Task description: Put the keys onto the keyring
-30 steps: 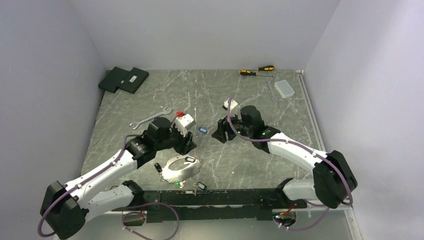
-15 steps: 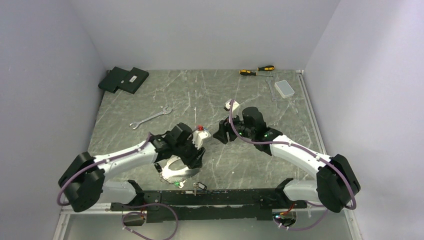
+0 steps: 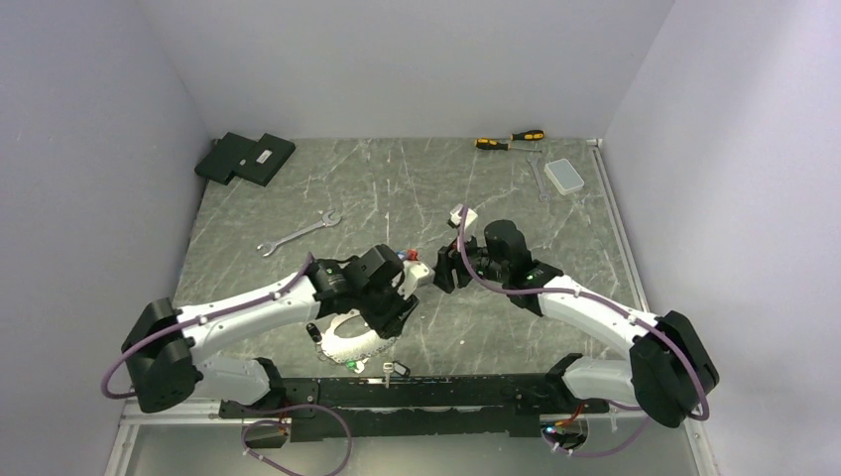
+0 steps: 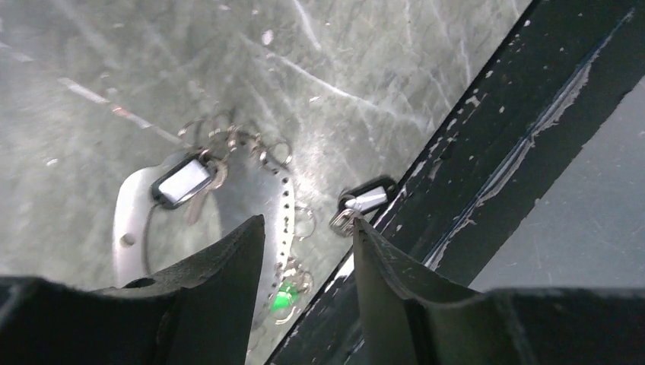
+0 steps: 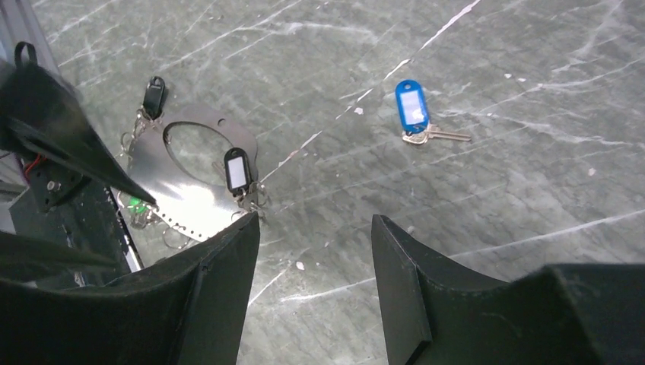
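The left gripper (image 4: 308,228) and right gripper (image 5: 313,220) both gaped empty. The blue key (image 5: 411,103) lay flat at one o'clock of the right gripper, the keyring (image 5: 190,201) at ten o'clock; a shallow pinch could skid the key away, or the crowded arms clash

Blue key (image 5: 413,106) beyond spread hand (image 5: 314,222)

Blue-headed key (image 5: 411,103), green-headed key (image 4: 284,296), silvery keyring (image 5: 182,196), white-veined grey-green table (image 5: 532,228)
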You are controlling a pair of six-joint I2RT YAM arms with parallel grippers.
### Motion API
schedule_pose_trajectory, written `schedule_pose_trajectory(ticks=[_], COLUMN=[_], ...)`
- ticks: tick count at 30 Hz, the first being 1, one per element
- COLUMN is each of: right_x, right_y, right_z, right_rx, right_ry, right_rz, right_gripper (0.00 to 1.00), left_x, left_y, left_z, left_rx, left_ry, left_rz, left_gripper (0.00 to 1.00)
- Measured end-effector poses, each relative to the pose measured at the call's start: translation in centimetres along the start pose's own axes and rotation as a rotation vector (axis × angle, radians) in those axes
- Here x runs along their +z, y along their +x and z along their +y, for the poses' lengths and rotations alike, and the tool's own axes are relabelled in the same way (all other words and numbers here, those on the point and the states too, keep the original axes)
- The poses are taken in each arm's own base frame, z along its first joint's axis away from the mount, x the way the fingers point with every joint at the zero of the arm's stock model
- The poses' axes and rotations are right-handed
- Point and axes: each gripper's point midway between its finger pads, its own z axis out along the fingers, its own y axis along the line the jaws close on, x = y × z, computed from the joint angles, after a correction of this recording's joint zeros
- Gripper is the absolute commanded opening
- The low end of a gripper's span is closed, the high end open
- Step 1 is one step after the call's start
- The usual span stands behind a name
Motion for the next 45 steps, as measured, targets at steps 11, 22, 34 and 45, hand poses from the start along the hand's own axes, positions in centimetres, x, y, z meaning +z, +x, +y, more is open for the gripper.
schedule_pose_trajectory(ticks=[11, 22, 34, 45], right_x=[1.1, 3.8, 8.9, 11.8], right_y=[1.8, 10.5, 13.6, 9.6], right_z=[6.3, 13.6, 12.8, 4.4], right_rx=[-0.123, -0.391, -0.475, -0.435], right_ry=[-0.125, -0.290, -0.267, -0.104], right_rz=[-0.054, 0.096, 0.219, 0.202], right_gripper=[0.51, 0.44, 0.43, 0.49], left_x=[-9.4, -12.1, -13.4, -13.3], left_y=[-4.2, -3.4, -3.5, -3.3], left_z=[8.8, 17.9, 17.3, 17.4], left_rx=[0.033, -0.127, -0.111, -0.096], left_ry=[-0.484, -0.716, -0.706, -0.711], left_rz=[-0.285, -0.407, -0.486, -0.478], left_gripper=[0.52, 0.52, 0.53, 0.53])
